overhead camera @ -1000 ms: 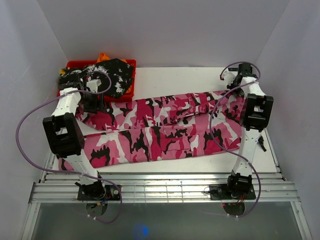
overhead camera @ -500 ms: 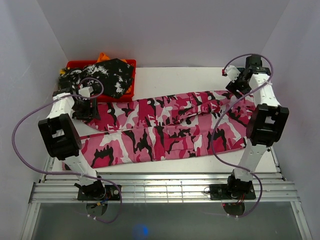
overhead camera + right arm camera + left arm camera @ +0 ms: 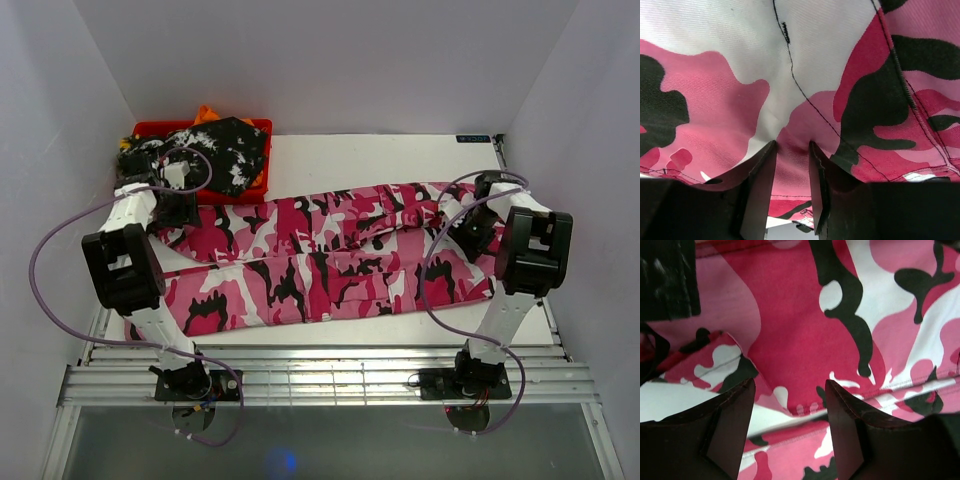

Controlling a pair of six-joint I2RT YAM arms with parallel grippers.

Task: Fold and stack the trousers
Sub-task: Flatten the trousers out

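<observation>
Pink camouflage trousers (image 3: 320,255) lie spread flat; legs side by side.

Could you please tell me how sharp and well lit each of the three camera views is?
Top view: even, soft light, only faint shadows, the trousers sharp. Left wrist view: the cloth is fairly sharp, but the left tool is dark and soft-edged. Right wrist view: the weave is crisp, the right tool is nearly black, no glare.
</observation>
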